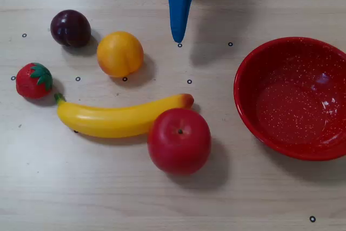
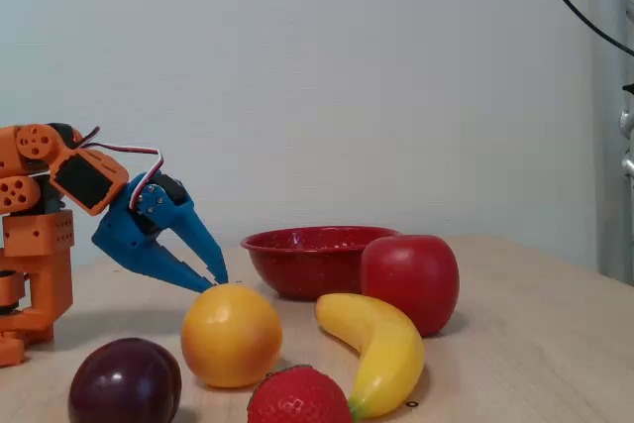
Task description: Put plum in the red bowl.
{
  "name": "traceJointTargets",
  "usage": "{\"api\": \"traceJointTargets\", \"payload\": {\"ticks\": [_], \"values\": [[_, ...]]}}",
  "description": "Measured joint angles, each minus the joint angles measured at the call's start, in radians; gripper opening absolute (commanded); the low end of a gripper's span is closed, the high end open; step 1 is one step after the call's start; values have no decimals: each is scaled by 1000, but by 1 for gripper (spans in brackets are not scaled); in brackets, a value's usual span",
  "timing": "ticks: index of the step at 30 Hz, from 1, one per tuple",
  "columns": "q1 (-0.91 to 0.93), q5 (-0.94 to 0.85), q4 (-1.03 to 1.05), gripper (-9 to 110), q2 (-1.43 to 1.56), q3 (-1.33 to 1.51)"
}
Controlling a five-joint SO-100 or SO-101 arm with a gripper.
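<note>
The plum point(image 1: 70, 27) is a small dark purple-maroon fruit lying at the upper left of the table in the overhead view. In the fixed view it sits at the front left point(image 2: 125, 381). The red speckled bowl point(image 1: 292, 101) stands at the right edge and holds nothing; in the fixed view it stands behind the apple point(image 2: 302, 264). My blue gripper point(image 1: 179, 39) reaches in from the top middle with its jaws together and nothing in them. It hangs low over the table point(image 2: 216, 282), right of the plum and just beyond the orange.
An orange point(image 1: 120, 53) lies between the plum and the gripper. A strawberry point(image 1: 33, 80) lies at the left, a banana point(image 1: 119, 118) across the middle, and a large red apple point(image 1: 179, 140) in front of it. The arm's orange base point(image 2: 35, 245) stands at the left of the fixed view.
</note>
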Motion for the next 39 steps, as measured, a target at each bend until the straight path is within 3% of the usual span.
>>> {"api": "traceJointTargets", "payload": {"ticks": [18, 26, 39], "values": [[0, 15, 0, 0, -3, 0], [-38, 77, 2, 0, -187, -81], [-123, 190, 365, 0, -502, -638]]}}
